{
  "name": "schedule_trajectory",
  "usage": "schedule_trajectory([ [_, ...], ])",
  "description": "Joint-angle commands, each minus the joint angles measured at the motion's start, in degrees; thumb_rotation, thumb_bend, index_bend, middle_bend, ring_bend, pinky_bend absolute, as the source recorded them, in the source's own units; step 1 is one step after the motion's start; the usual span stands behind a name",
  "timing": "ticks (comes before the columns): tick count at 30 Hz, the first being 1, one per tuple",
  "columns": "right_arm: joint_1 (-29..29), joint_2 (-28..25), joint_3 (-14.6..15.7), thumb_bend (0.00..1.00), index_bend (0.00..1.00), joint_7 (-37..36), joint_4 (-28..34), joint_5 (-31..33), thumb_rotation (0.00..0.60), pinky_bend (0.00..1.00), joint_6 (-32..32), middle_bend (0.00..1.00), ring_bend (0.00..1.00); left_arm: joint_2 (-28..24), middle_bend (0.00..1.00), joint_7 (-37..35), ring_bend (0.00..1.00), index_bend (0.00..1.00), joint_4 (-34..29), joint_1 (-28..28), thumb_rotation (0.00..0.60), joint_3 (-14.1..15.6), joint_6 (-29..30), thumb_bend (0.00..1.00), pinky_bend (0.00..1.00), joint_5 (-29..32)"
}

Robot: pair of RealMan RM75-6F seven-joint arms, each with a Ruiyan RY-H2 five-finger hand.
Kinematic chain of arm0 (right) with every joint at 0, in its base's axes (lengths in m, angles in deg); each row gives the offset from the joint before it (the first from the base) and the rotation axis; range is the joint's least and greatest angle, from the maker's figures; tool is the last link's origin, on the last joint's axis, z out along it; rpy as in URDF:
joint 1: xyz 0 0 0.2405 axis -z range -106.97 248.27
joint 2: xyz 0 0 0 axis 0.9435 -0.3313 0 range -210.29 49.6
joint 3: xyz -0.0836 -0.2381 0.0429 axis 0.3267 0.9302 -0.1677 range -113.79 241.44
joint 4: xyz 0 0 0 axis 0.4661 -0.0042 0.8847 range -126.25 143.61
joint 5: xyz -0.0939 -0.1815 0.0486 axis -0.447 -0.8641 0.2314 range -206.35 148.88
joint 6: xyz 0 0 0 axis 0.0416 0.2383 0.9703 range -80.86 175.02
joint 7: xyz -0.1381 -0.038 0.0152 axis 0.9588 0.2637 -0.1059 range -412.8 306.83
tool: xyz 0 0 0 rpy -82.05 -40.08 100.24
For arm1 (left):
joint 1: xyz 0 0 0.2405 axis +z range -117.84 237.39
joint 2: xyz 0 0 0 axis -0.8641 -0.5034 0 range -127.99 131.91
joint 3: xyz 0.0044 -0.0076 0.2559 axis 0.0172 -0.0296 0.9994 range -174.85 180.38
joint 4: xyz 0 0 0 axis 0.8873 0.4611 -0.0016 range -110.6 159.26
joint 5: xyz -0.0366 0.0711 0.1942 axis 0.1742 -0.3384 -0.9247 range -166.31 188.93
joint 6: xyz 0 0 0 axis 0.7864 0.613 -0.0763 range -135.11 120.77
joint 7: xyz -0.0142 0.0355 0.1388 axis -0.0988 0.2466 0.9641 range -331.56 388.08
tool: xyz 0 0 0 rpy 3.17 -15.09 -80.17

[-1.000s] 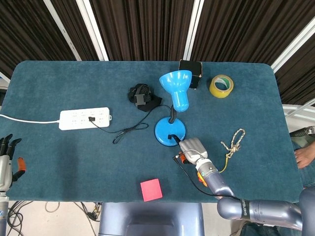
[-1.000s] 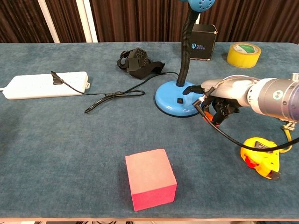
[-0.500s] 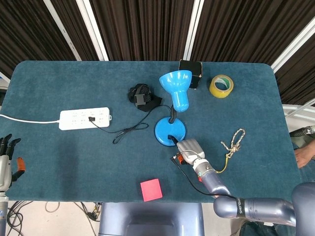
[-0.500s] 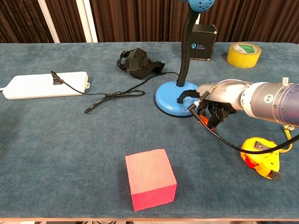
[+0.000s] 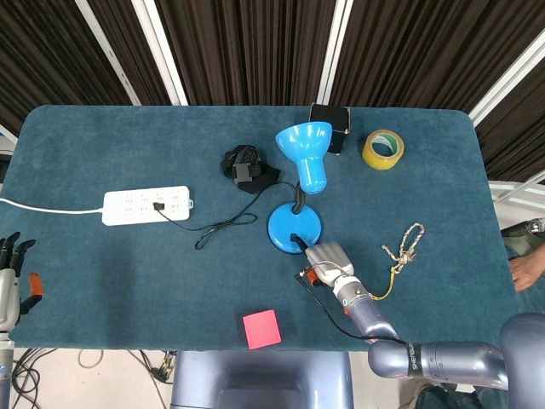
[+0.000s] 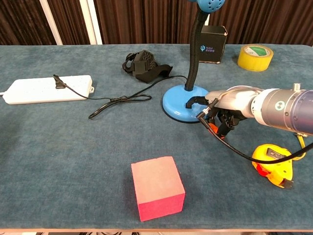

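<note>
- The right robot hand (image 6: 226, 108) lies low over the bench (image 5: 102, 281), at the near right edge of the blue lamp base (image 6: 183, 104); its fingers curl under the palm, with one dark fingertip (image 6: 191, 102) resting on the base.
- I cannot tell whether that curled hand grips anything; a thin black cable (image 6: 234, 146) runs from beneath it toward a yellow tape measure (image 6: 272, 165).
- The lamp (image 5: 304, 155) stands upright near the middle of the bench, its shade turned toward the far side.
- The left robot hand (image 5: 10, 281) sits over the bench's near left corner, fingers straight and apart, holding nothing.
- A white power strip (image 5: 146, 205) lies at the left with a black plug in it, the cord (image 6: 117, 100) trailing toward the lamp.
- A black strap bundle (image 6: 144, 66) lies behind the lamp base.
- A red block (image 6: 157, 194) sits near the front edge.
- A yellow tape roll (image 6: 255, 57) and black box (image 6: 213, 44) sit at the far right; a knotted rope (image 5: 404, 248) lies right of the hand.
</note>
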State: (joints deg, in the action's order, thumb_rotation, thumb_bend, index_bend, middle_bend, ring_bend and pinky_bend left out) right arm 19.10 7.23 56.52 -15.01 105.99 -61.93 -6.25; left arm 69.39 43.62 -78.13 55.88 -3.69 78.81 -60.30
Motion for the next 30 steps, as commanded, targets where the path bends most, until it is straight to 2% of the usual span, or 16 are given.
schedule_trajectory([
  [1, -0.19, 0.02, 0.33, 0.65, 0.00, 0.07, -0.05, 0.23, 0.600, 0.96, -0.04, 0.61, 0.73, 0.00, 0.03, 0.01, 0.00, 0.16, 0.04, 0.00, 0.600, -0.01, 0.04, 0.64, 0.00, -0.01],
  [8, -0.50, 0.09, 1.55, 0.65, 0.01, 0.10, 0.66, 0.37, 0.600, 0.98, -0.18, 0.61, 0.73, -0.01, 0.03, 0.05, 0.00, 0.16, 0.09, 0.04, 0.600, 0.02, 0.19, 0.64, 0.00, -0.12],
  [14, -0.94, 0.55, 2.50, 0.65, 0.09, 0.27, 0.57, 0.78, 0.600, 0.99, -0.07, 0.61, 0.73, 0.01, 0.03, 0.04, 0.00, 0.16, 0.18, 0.07, 0.600, 0.04, 0.31, 0.64, 0.00, -0.25],
  [22, -1.29, 1.27, 2.94, 0.65, 0.09, -0.18, -0.11, 0.79, 0.600, 1.00, -0.24, 0.61, 0.72, 0.02, 0.03, 0.10, 0.00, 0.16, 0.30, 0.06, 0.600, -0.04, 0.33, 0.64, 0.00, -0.08],
  [24, -1.22, 1.29, 2.63, 0.65, 0.08, -0.49, -0.23, 0.45, 0.600, 1.00, -0.94, 0.56, 0.69, 0.01, 0.03, 0.08, 0.00, 0.16, 0.32, 0.06, 0.600, -0.04, 0.30, 0.64, 0.00, -0.06],
  [28, -0.61, 1.37, 1.95, 0.65, 0.03, -1.69, -0.61, -0.75, 0.600, 1.00, -2.76, 0.38, 0.54, -0.01, 0.03, 0.20, 0.00, 0.16, 0.27, 0.05, 0.600, -0.03, 0.23, 0.64, 0.00, 0.08],
  [30, -0.18, 1.32, 1.67, 0.65, 0.02, -2.10, -0.94, -1.50, 0.600, 1.00, -4.14, 0.32, 0.49, -0.01, 0.03, 0.22, 0.00, 0.16, 0.24, 0.07, 0.600, -0.03, 0.34, 0.64, 0.00, 0.00],
])
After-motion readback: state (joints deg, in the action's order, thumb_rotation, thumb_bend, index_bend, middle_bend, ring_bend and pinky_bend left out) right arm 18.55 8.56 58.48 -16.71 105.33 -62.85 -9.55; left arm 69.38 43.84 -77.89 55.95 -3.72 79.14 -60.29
